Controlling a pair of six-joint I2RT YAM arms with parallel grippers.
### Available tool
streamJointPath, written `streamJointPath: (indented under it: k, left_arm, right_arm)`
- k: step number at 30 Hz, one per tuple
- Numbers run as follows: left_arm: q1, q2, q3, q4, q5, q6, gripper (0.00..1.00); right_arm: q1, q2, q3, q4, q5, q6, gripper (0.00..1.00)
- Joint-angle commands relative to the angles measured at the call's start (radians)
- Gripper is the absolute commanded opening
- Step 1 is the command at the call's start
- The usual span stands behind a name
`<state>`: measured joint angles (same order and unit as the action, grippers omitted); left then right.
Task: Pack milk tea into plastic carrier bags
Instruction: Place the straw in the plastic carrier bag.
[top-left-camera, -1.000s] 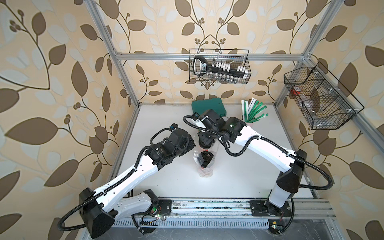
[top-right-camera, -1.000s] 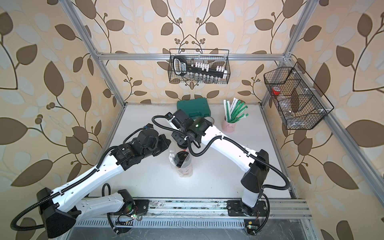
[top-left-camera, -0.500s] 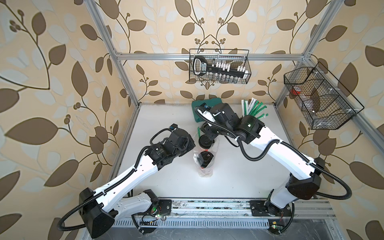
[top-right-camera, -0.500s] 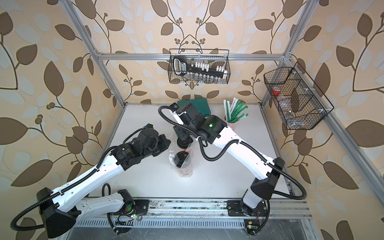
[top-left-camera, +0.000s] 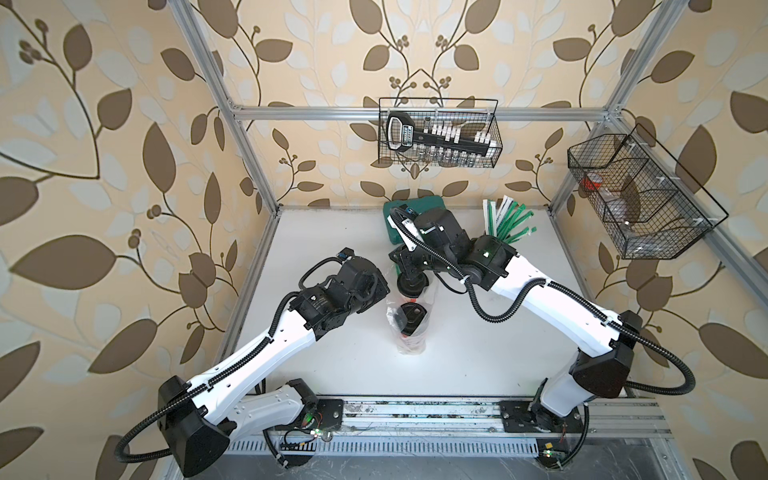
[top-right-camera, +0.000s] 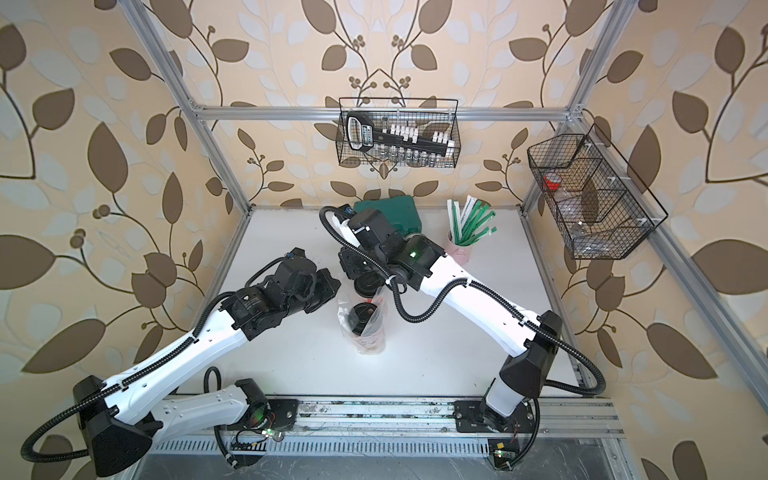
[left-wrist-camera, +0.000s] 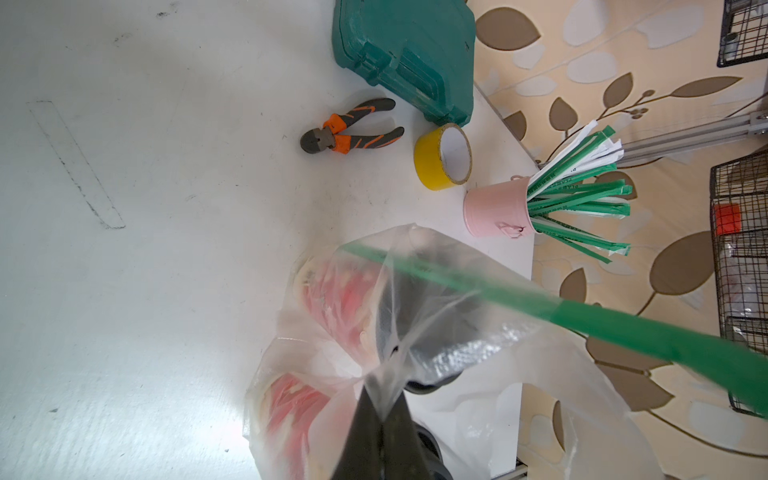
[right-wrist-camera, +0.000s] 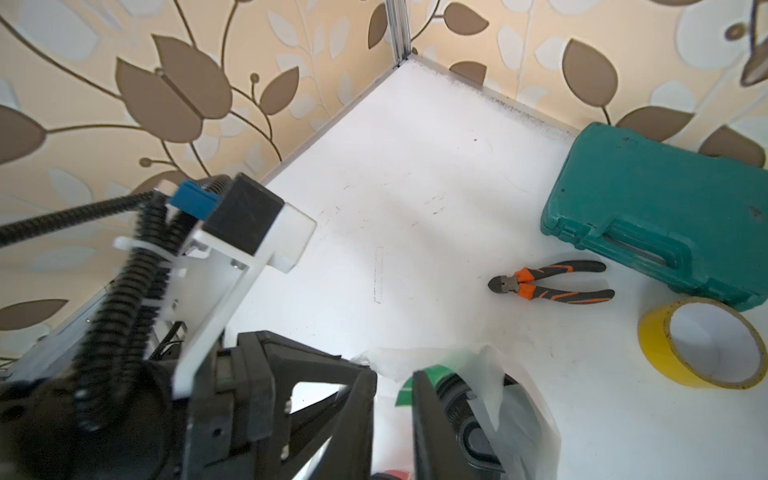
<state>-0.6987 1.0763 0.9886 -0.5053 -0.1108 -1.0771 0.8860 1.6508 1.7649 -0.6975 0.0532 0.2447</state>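
Two red milk tea cups with black lids, one far (top-left-camera: 411, 286) and one near (top-left-camera: 411, 318), stand side by side inside the clear plastic carrier bag (top-left-camera: 409, 345) at mid-table. My left gripper (left-wrist-camera: 382, 399) is shut on a bunched edge of the bag (left-wrist-camera: 457, 374), beside the cups (left-wrist-camera: 340, 299). My right gripper (right-wrist-camera: 395, 382) hangs over the far cup's lid (right-wrist-camera: 469, 432), its fingers a narrow gap apart. A green straw (left-wrist-camera: 540, 311) slants across the bag's mouth and shows at the right fingertips (right-wrist-camera: 405, 392). Whether the fingers pinch it is hidden.
A green tool case (top-left-camera: 415, 212) lies at the back. Orange-handled pliers (left-wrist-camera: 349, 129) and a yellow tape roll (left-wrist-camera: 442, 158) lie in front of it. The pink cup of straws (top-left-camera: 507, 220) stands at the back right. Wire baskets (top-left-camera: 440, 137) (top-left-camera: 640, 195) hang on the walls.
My right arm drew back toward the rear wall, then settled over the far cup, and its jaws narrowed. A green straw showed beside it midway. The left arm and both cups stayed put.
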Motion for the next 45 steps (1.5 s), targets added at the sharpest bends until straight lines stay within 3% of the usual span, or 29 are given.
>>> streamJointPath:
  k: [1,12,22,26,30,40,45]
  left_arm:
    - [0.013,-0.02,0.016,0.0,-0.02,-0.001,0.0]
    - [0.015,-0.029,0.012,-0.005,-0.024,-0.001,0.0]
    - [0.017,-0.03,0.008,-0.004,-0.02,-0.006,0.0]
    - [0.019,-0.035,0.007,-0.006,-0.024,-0.007,0.0]
    - [0.018,-0.035,0.007,-0.005,-0.023,-0.011,0.0]
    - [0.018,-0.036,0.006,0.001,-0.018,-0.012,0.0]
    - [0.021,-0.042,0.004,-0.001,-0.023,-0.012,0.0]
  right_arm:
    - [0.002,0.019,-0.028,0.012,0.03,0.018,0.09]
    - [-0.002,0.012,-0.056,0.002,0.058,0.005,0.07]
    - [0.008,-0.105,-0.13,0.093,-0.054,0.004,0.23]
    - [0.004,-0.068,-0.128,0.1,-0.035,0.01,0.27]
    - [0.001,-0.016,-0.107,0.09,-0.022,0.02,0.25]
    - [-0.016,0.026,-0.141,0.079,0.03,0.043,0.1]
    - [-0.017,0.02,-0.176,0.075,0.04,0.039,0.09]
